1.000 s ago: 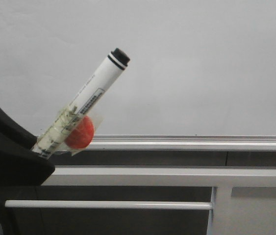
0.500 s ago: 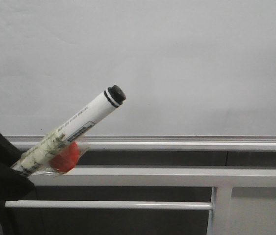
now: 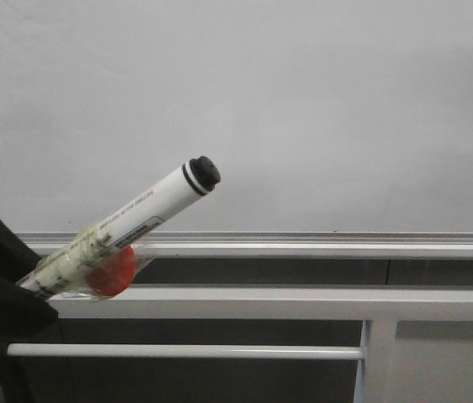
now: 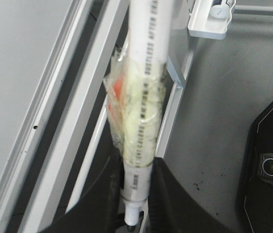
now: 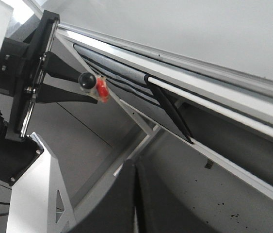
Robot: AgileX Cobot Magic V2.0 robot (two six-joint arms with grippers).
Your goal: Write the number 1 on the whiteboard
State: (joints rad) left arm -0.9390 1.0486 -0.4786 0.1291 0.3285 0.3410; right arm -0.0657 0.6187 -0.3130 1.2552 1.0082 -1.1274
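I see my left gripper (image 4: 135,194) clamped on the taped marker pen (image 3: 127,227), its capped end raised before the blank whiteboard (image 3: 303,109).

A robot test setup in a lab or workshop was suggested. A plain whiteboard (image 3: 303,109) was mounted on a white metal frame (image 3: 303,302), and a black arm mount (image 5: 29,82) was seen beside a speckled grey floor (image 4: 214,121).

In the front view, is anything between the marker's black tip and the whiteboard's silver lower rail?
No. In the front view, only bare whiteboard surface shows between the marker tip and the silver rail; no stroke is drawn there.
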